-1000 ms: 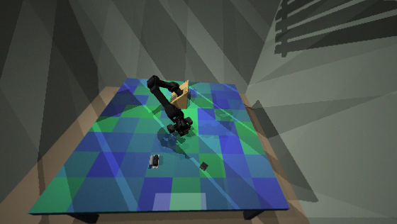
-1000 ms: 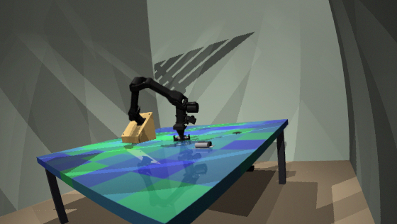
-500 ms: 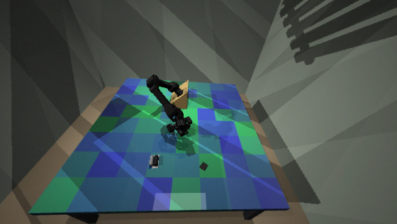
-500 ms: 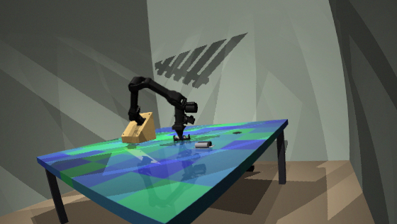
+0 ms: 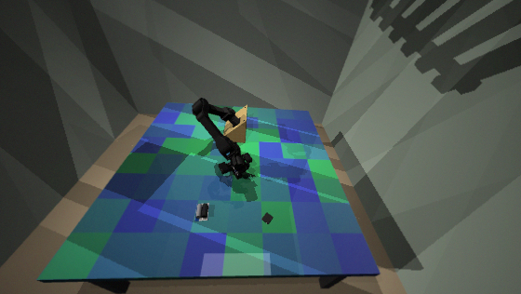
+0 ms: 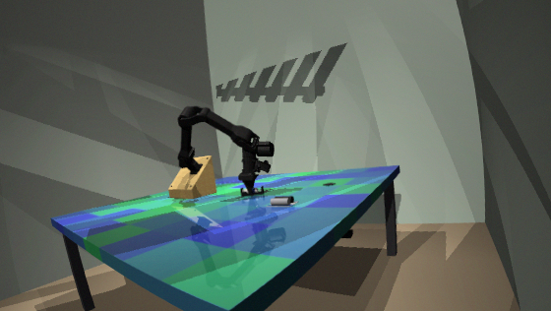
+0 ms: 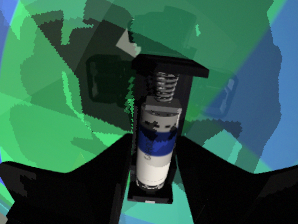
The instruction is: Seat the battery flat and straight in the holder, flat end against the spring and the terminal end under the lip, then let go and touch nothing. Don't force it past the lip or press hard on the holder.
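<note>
End effector (image 7: 154,163) released, fingers parted either side of battery (image 7: 157,143).
Battery lies lengthwise in the black holder (image 7: 169,70), one end toward the spring (image 7: 168,87). Holder sits on the bench (image 5: 140,242); a second cylinder (image 5: 202,211) and small black block (image 5: 267,218) lie well apart.

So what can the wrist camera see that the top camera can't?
Only the wrist view shows the silver coil spring and the white, blue and grey battery lying in the black holder, with the dark fingers open on either side of it. Only the top view shows the whole patchwork table, the tan wooden wedge, a second small cylinder and a small black square. Both show the gripper low over the green and blue surface.
</note>
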`<control>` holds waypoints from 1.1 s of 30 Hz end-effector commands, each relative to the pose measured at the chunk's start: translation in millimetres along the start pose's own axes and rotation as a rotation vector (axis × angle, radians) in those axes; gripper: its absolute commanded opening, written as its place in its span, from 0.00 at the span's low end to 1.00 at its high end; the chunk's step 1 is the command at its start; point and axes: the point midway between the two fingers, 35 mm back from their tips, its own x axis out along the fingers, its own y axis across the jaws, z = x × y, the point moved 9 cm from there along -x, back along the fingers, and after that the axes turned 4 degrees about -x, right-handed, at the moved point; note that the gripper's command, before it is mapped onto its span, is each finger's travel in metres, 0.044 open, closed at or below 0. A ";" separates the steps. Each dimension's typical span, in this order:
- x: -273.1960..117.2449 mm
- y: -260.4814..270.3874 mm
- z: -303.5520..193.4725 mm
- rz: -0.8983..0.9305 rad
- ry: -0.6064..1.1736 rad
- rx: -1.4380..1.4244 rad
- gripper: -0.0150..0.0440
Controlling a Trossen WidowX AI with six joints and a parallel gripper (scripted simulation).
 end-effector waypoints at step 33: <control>-86.9 11.5 -6.7 0.005 -0.003 -0.001 1.00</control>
